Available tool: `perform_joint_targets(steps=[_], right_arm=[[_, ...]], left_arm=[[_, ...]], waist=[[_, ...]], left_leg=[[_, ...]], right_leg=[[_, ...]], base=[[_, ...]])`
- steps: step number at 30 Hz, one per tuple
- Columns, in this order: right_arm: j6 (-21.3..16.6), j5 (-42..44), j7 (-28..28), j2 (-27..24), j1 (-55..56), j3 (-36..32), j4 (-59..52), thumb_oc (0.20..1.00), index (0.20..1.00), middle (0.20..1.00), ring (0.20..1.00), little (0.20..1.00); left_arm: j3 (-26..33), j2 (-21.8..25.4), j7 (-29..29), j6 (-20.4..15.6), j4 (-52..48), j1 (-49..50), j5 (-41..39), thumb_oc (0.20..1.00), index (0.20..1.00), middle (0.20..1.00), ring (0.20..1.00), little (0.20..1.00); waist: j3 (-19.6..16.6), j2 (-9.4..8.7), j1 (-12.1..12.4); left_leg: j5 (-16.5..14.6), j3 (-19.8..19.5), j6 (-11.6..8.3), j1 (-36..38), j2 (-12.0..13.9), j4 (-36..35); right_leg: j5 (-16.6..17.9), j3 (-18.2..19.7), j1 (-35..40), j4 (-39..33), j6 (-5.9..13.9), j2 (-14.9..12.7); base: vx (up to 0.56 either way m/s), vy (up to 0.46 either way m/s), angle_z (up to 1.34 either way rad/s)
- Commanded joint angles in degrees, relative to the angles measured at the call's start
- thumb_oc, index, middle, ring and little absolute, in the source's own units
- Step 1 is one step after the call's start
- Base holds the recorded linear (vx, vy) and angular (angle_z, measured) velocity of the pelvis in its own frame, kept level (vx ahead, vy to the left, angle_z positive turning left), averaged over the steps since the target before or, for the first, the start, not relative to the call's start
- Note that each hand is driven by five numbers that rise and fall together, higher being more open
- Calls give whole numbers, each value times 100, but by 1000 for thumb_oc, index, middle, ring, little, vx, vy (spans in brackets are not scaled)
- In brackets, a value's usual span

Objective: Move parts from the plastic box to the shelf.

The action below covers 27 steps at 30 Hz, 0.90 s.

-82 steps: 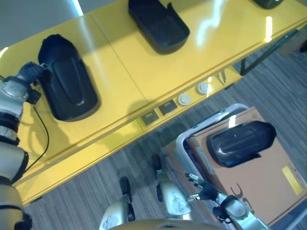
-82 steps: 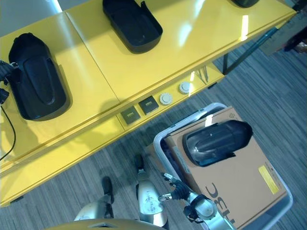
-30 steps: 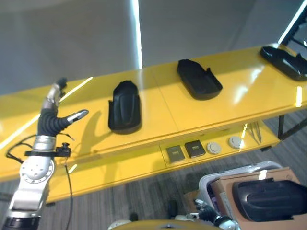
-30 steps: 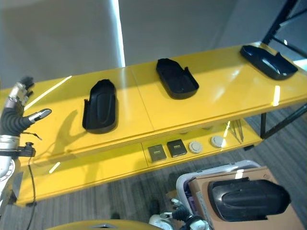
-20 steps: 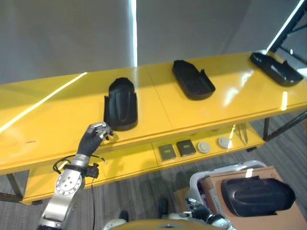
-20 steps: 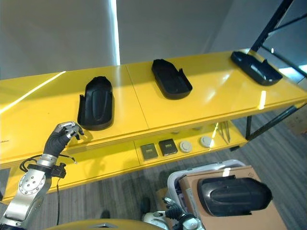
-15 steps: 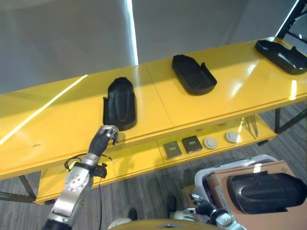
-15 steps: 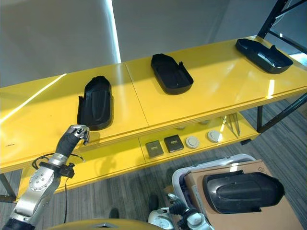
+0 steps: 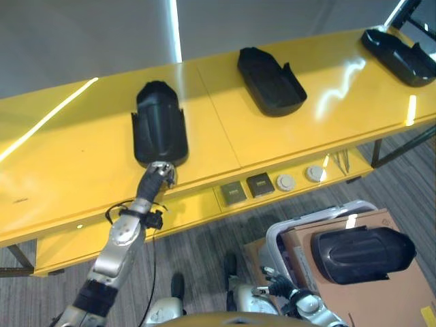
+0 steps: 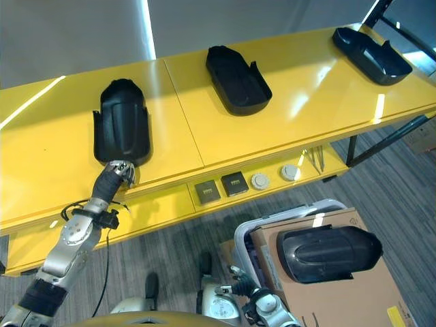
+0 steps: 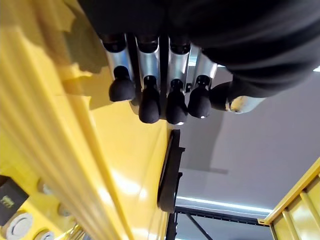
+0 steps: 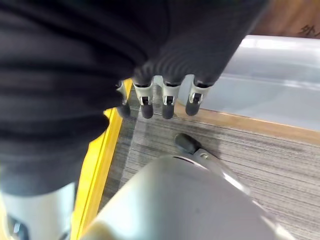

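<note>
Left hand [image 9: 159,173] outstretched, fingers [image 11: 149,102] seemingly curled, empty; right hand [image 10: 246,290] low, fingers relaxed.

Glossy yellow shelf [image 9: 82,146], black parts [image 9: 160,126], brown cardboard [image 9: 381,300], pale grey plastic box [image 9: 272,238], grey striped floor [image 9: 197,252]

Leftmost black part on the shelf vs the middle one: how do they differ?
The leftmost part lies domed side up, its shell closed on top; the middle part lies hollow side up like a tray. The leftmost one sits at the shelf's front edge with the left hand right by its near end; the middle one lies farther back, with no hand near it. Both are black, elongated and about the same size.
</note>
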Motion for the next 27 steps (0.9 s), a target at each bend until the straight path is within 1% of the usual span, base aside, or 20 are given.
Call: perform_joint_targets(steps=[1,5,8,13,17,19,20,21,23,24,26,27], right_arm=[[-148,149,-67,-110,-129,203,-96,1000,1000,1000,1000,1000],[-158,155,-87,-129,-163,206,-124,1000,1000,1000,1000,1000],[-166,159,-88,-131,-177,234,-146,1000,1000,1000,1000,1000],[-173,167,-82,-114,-211,248,-91,1000,1000,1000,1000,1000],[-185,186,-101,-62,-238,248,15,1000,1000,1000,1000,1000],[-196,205,-108,-49,-221,222,-45,1000,1000,1000,1000,1000],[-196,210,-108,10,-239,213,21,1000,1000,1000,1000,1000],[-207,225,-105,42,-253,219,24,1000,1000,1000,1000,1000],[-219,233,-98,70,-250,227,47,1000,1000,1000,1000,1000],[-227,208,-88,114,-224,212,148,1000,1000,1000,1000,1000],[-234,198,-101,147,-217,193,222,1000,1000,1000,1000,1000],[-233,159,-151,212,-196,156,436,1000,1000,1000,1000,1000]], left_arm=[[162,-42,296,-448,-13,-458,-232,200,200,200,200,200],[233,-67,458,-496,-20,-629,-213,200,200,200,200,200],[224,-91,566,-508,157,-731,-155,200,200,200,200,200],[246,-54,576,-489,214,-750,-107,200,200,200,200,200],[241,-41,503,-492,36,-684,-129,200,200,200,200,200],[307,-3,416,-544,-369,-537,-86,200,200,200,200,200],[361,-32,371,-635,-682,-369,-83,492,492,492,492,492],[375,-30,314,-711,-849,-238,-78,1000,1000,1000,1000,1000],[409,27,275,-750,-964,-93,58,1000,1000,1000,1000,1000],[479,150,213,-865,-1233,165,296,1000,1000,1000,1000,1000],[500,167,223,-900,-1326,294,330,1000,1000,1000,1000,1000],[451,103,231,-951,-1364,427,299,1000,1000,1000,1000,1000]], waist=[[-56,-64,-65],[-10,-52,-87],[6,-51,-104],[8,-45,-111],[-24,-42,-92],[-51,-52,-66],[-93,-65,-19],[-114,-73,9],[-140,-80,35],[-212,-75,102],[-246,-78,130],[-325,-93,173]], left_leg=[[184,-186,-176,-477,324,-55],[196,-159,-171,-521,310,-55],[197,-141,-170,-531,303,-55],[186,-135,-162,-539,291,-55],[157,-128,-150,-482,280,-55],[133,-139,-143,-435,274,-55],[101,-149,-129,-390,264,-55],[84,-151,-123,-360,259,-55],[66,-148,-118,-319,250,-55],[25,-163,-104,-235,219,-55],[-3,-173,-90,-176,194,-55],[-63,-207,-47,-93,128,-55]], right_leg=[[-745,154,615,12,460,-489],[-729,178,555,12,469,-493],[-722,206,540,12,468,-499],[-710,218,522,12,474,-512],[-727,215,576,12,479,-513],[-746,196,626,12,481,-519],[-763,175,679,12,486,-536],[-773,162,720,12,489,-547],[-787,154,772,12,491,-556],[-815,102,887,12,502,-597],[-831,81,958,16,512,-624],[-840,51,1056,23,540,-689]], base=[[2,8,-11],[4,7,-7],[0,0,0],[0,0,0],[0,0,0],[0,0,0],[0,0,0],[0,0,0],[0,0,0],[31,46,2],[23,61,4],[16,97,9]])
